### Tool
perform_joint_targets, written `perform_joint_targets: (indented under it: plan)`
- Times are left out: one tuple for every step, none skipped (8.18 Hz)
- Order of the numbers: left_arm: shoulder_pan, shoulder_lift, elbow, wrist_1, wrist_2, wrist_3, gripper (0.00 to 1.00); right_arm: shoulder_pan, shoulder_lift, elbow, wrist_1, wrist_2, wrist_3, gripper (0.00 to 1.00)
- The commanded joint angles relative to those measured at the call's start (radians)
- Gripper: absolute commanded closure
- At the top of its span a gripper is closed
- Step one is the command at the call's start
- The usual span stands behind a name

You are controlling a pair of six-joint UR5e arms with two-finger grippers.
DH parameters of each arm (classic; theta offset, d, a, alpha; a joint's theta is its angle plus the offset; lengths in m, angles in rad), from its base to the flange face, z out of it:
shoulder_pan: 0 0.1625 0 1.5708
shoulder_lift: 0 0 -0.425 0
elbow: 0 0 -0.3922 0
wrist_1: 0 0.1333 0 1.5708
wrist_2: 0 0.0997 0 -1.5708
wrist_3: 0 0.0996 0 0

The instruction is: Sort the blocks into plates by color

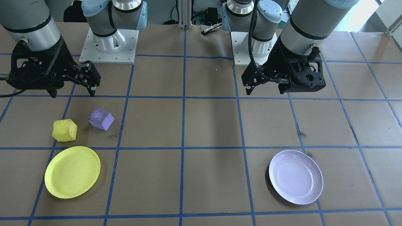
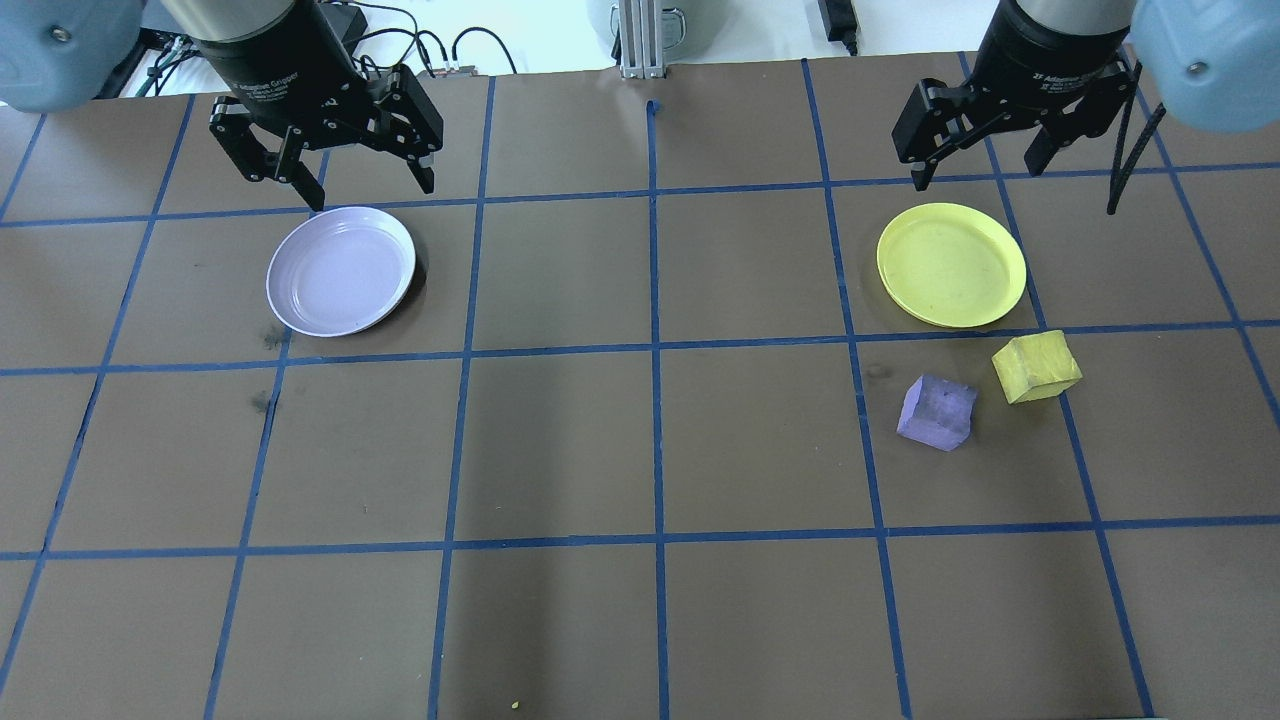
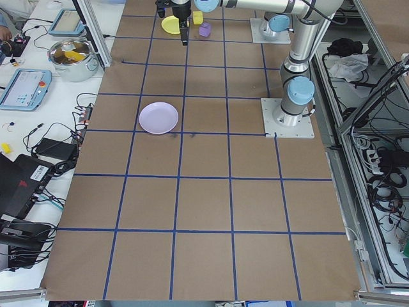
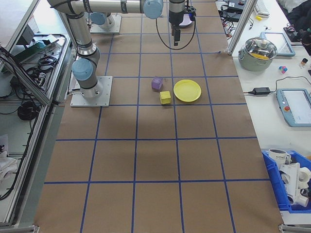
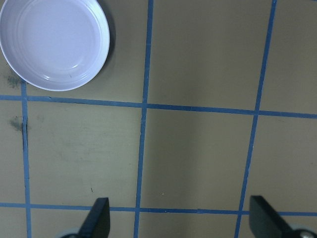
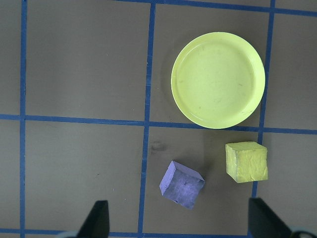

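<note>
The yellow block (image 2: pixel 1036 367) and the purple block (image 2: pixel 937 412) lie side by side on the brown table, just short of the yellow plate (image 2: pixel 950 265). Neither block touches the plate. My right gripper (image 2: pixel 975 165) hangs open above the table past the far rim of that plate, and its wrist view shows both blocks (image 6: pixel 246 162) (image 6: pixel 182 184) between the spread fingers. The lavender plate (image 2: pixel 341 270) sits alone on the other side. Just beyond it, my left gripper (image 2: pixel 370 185) is open and holds nothing.
The two arm bases (image 1: pixel 110 44) (image 1: pixel 254 47) stand on white mounting plates at the robot's edge of the table. A lidded pot (image 4: pixel 260 48) and tablets rest on the side bench beyond the table. Blue tape lines grid the brown surface.
</note>
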Motion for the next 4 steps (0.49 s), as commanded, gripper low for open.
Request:
perform_joint_targets:
  plan:
    - [0.000, 0.000, -0.001, 0.001, 0.002, 0.001, 0.00, 0.000, 0.007, 0.001, -0.006, 0.006, 0.005, 0.00]
    - [0.002, 0.000, -0.001, 0.001, 0.002, 0.007, 0.00, 0.000, 0.007, 0.001, -0.006, 0.003, 0.002, 0.00]
    - [0.002, -0.003, -0.004, 0.001, 0.001, 0.007, 0.00, 0.000, 0.009, 0.001, -0.006, -0.001, 0.002, 0.00]
    - [0.002, -0.007, -0.006, 0.001, 0.002, 0.007, 0.00, -0.003, 0.009, 0.001, -0.005, -0.002, 0.002, 0.00]
